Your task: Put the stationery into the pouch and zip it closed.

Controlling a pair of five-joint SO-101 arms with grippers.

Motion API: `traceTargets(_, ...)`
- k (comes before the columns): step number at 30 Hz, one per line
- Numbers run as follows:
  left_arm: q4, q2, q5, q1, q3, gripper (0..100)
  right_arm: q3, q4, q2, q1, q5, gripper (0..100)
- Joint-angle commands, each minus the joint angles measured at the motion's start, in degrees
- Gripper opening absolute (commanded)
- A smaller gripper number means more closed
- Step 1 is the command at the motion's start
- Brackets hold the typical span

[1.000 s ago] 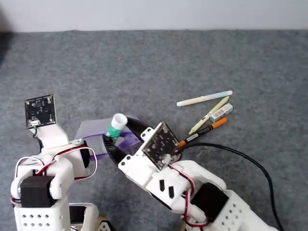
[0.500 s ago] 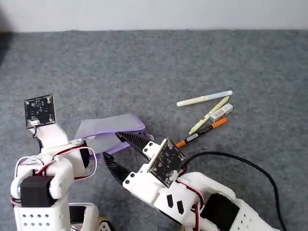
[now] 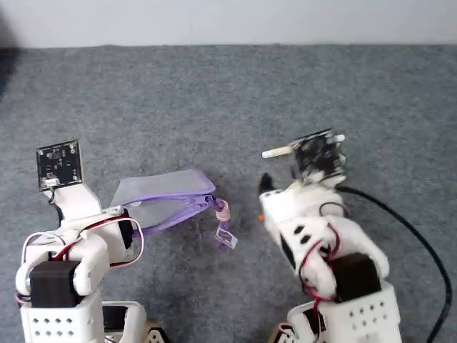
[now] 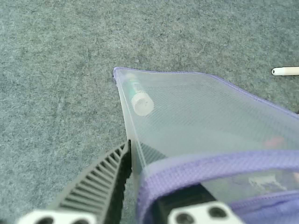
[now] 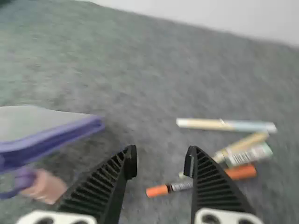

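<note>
My left jaws are pinching the purple-trimmed mesh pouch [image 3: 168, 194] at the felty grey table's [image 3: 214, 93] near left — a white-capped glue stick [image 4: 140, 102] is lying inside. My right jaws are hanging open, empty, above the slim orange marker [image 5: 161, 189] to its right.

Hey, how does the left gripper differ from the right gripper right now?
The left gripper is shut on the mesh wall of the purple pouch; the right gripper is open and holds nothing. The left gripper is at the pouch, while the right gripper is aimed at the orange marker lying on the grey carpet. Both have black ribbed fingers.
</note>
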Motion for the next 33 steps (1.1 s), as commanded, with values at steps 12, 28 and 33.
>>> traceTargets(12,-0.88,0.97,0.79,-0.18,-0.04,1,-20.40,15.87,40.48,9.27,-26.73,18.0)
traceTargets(28,-3.34,1.23,0.44,0.18,0.04,1,-31.03,5.41,67.38,16.48,-40.79,18.0)
traceTargets(33,-3.34,1.23,-1.49,0.18,0.04,1,-31.03,-0.48,72.48,16.75,-41.67,18.0)
